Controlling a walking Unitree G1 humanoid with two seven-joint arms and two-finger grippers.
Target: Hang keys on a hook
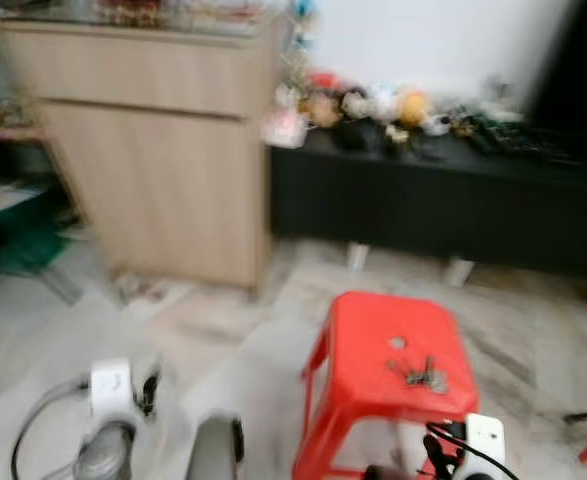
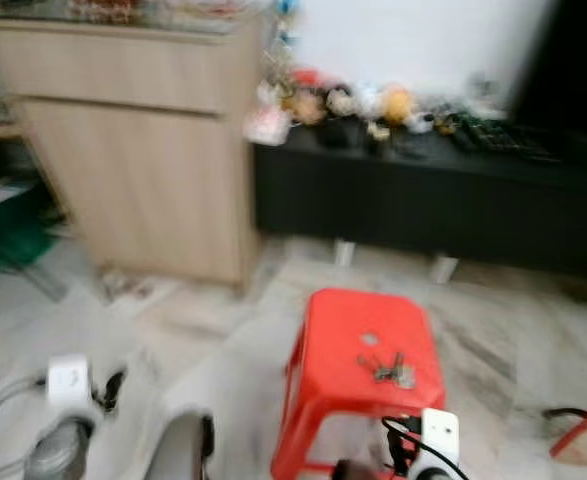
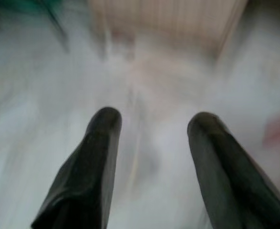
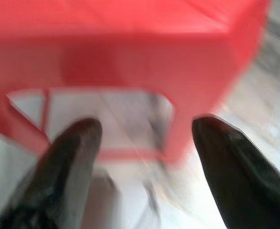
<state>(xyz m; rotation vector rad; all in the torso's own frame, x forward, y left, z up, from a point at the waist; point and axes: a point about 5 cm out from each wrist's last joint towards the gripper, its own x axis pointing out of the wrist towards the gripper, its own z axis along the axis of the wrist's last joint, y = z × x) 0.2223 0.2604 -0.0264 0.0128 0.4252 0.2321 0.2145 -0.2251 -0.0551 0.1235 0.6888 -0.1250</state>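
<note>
A bunch of metal keys [image 1: 421, 376] lies on top of a red plastic stool [image 1: 373, 345] on the marble floor, low and right of centre in the blurred head views. My right arm is low beside the stool's near side. My right gripper [image 4: 147, 131] is open, its black fingers [image 4: 70, 164] pointing at the stool's red side [image 4: 130, 57], below the seat. My left gripper [image 3: 151, 126] is open over bare floor, with nothing between its fingers [image 3: 89, 162]. I can make out no hook in this blur.
A tall light-wood cabinet [image 1: 163, 140] stands at the back left. A long low black bench [image 1: 443, 200] along the white wall carries small toys and clutter [image 1: 373, 105]. Pale marble floor [image 1: 223, 330] lies between them and the stool.
</note>
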